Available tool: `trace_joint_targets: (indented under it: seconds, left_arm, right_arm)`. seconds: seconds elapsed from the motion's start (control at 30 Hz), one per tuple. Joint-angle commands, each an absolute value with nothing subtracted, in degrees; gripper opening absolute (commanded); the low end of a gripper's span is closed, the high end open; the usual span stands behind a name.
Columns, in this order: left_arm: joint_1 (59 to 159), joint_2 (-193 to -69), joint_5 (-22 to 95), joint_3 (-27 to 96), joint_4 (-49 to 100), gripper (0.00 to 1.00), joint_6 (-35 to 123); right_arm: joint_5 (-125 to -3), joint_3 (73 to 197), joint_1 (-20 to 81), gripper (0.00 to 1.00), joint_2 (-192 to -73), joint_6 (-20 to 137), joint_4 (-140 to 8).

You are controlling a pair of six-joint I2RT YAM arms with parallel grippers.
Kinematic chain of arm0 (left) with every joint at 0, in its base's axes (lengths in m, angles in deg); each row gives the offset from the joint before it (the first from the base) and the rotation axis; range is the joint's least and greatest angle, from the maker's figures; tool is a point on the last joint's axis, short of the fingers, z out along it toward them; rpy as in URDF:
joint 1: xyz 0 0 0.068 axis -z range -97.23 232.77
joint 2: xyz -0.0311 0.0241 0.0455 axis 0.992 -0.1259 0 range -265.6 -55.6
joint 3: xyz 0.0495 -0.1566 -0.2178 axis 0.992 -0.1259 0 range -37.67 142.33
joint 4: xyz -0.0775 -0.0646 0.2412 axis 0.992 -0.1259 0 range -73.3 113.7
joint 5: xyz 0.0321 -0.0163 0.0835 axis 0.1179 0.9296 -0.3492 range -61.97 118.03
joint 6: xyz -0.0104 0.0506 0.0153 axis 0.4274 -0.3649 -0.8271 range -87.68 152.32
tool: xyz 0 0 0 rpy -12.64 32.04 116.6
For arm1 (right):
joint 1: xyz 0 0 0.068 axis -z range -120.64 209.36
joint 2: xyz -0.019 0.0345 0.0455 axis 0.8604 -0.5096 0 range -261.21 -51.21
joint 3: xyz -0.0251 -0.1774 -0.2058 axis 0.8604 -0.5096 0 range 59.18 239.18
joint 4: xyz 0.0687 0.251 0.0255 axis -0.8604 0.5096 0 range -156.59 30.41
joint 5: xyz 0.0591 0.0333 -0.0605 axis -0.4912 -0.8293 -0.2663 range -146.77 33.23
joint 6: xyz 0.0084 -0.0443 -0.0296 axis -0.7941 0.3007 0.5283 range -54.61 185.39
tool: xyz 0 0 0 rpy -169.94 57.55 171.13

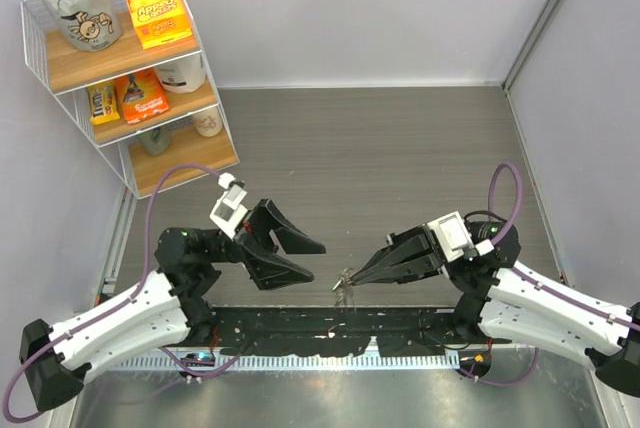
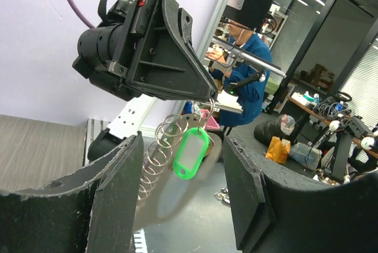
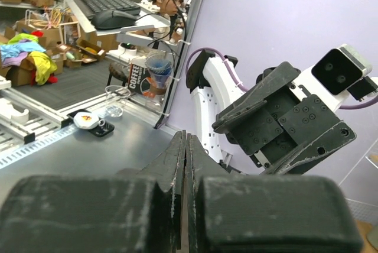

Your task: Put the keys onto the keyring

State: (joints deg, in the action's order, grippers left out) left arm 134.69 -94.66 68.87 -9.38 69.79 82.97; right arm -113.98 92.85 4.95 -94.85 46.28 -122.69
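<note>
My right gripper (image 1: 340, 281) is shut on the top of the keyring (image 1: 346, 291), which dangles from its tip above the table's near edge. In the left wrist view the right gripper (image 2: 208, 100) holds the keyring (image 2: 158, 149), a string of silvery linked rings, with the green key (image 2: 190, 152) tag hanging beside it. My left gripper (image 1: 316, 261) is open and empty, just left of the keyring; its fingers (image 2: 112, 197) flank the hanging pieces at a distance. In the right wrist view the shut fingertips (image 3: 186, 140) hide the keyring. The black-and-white piece is not visible.
A wire shelf (image 1: 130, 78) with snack boxes and bags stands at the back left. A black cable rail (image 1: 320, 333) runs along the near edge below the grippers. A small metal piece (image 2: 223, 195) lies on the surface under the keyring. Grey walls enclose the wooden table (image 1: 380, 148).
</note>
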Motion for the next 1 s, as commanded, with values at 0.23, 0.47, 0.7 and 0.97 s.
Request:
trace_joint_targets:
  seconds: [0.23,0.47,0.7,0.97]
  left_arm:
    - [136.73,-97.34,69.60,-4.10,76.08,0.59,85.58]
    - [137.35,-98.75,69.08,-2.52,76.17,0.58,85.32]
    - [137.26,-97.35,67.85,2.92,64.69,0.59,77.16]
    - [137.35,-94.62,60.38,9.17,45.59,0.60,63.87]
  right_arm:
    - [-96.69,94.51,-1.01,0.05,-92.87,54.75,-119.33]
    - [-87.45,94.07,-4.18,0.05,-91.64,56.34,-117.04]
    - [-76.56,92.58,-6.55,0.05,-90.06,55.72,-115.98]
    - [-68.99,92.49,-7.96,0.05,-88.56,55.37,-112.82]
